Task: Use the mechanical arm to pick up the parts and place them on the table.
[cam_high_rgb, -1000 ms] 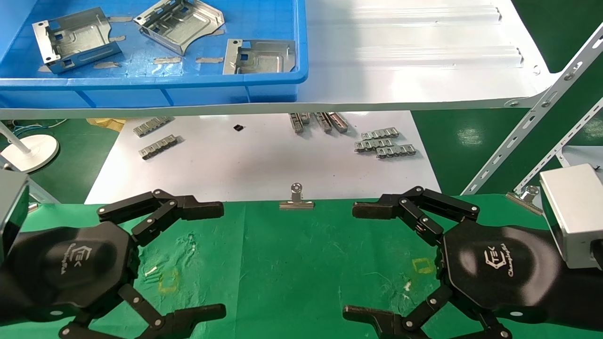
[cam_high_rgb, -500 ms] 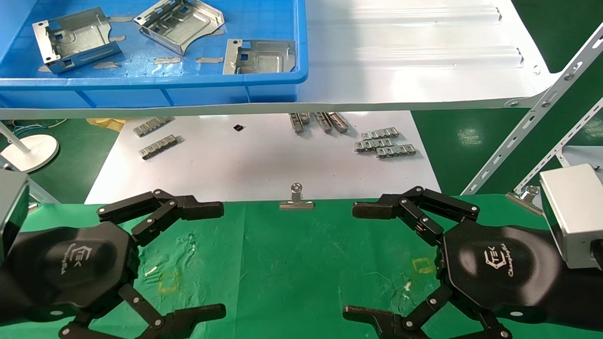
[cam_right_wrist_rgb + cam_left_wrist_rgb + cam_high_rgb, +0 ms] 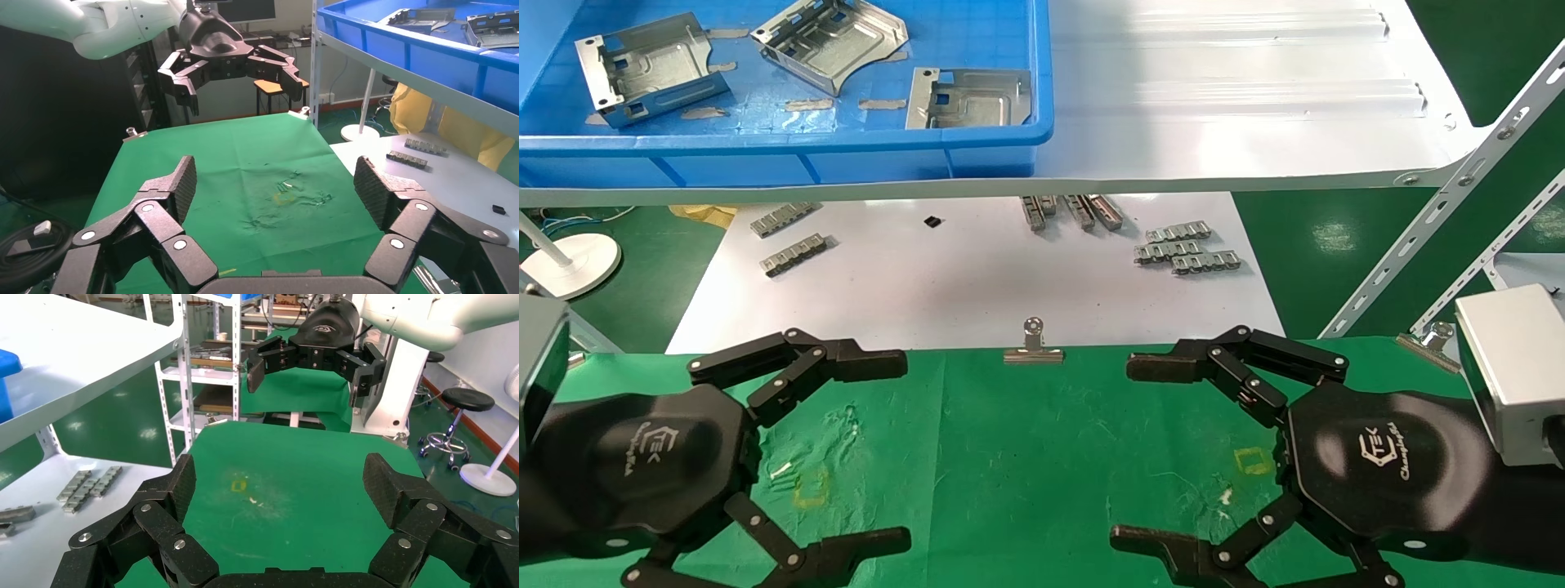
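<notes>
Three stamped sheet-metal brackets (image 3: pixel 650 69) lie in the blue bin (image 3: pixel 993 155) on the glossy white shelf (image 3: pixel 1238 106), far and left, well apart from both arms; none is on the green cloth table (image 3: pixel 1026 457). Left gripper (image 3: pixel 891 445) and right gripper (image 3: pixel 1132 449) hover low over the near cloth, facing each other, fingers spread wide and holding nothing, probably poised for a first reach. Yellow square marks (image 3: pixel 811 487) likely show where parts should go. Only the head view shows all three brackets; the right wrist view catches just the bin's edge with bracket tops (image 3: pixel 489 24), and the left wrist view shows the opposite gripper (image 3: pixel 315 361) spread open.
</notes>
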Robot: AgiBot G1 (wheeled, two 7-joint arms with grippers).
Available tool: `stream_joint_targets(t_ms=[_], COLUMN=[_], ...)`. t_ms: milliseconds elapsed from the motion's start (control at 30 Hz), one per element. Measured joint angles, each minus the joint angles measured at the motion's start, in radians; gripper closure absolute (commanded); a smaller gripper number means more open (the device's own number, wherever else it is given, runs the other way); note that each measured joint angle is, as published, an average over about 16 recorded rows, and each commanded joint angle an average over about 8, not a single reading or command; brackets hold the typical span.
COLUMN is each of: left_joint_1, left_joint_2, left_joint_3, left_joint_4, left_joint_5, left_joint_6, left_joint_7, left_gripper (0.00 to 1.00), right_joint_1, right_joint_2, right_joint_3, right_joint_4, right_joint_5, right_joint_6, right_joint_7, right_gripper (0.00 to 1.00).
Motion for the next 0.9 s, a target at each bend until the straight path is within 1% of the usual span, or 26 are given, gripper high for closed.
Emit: stream_joint_targets(t_ms=[900], left_joint_1=[0.0], left_joint_2=[0.0], left_joint_3=[0.0], left_joint_4=[0.0], left_joint_5=[0.0], left_joint_6=[0.0], left_joint_7=[0.0], left_gripper=[0.0], right_joint_1=[0.0], right_joint_2=[0.0], right_joint_3=[0.0], right_joint_4=[0.0], right_joint_5=[0.0], right_joint_6=[0.0], right_joint_7=[0.0], right_gripper=[1.0])
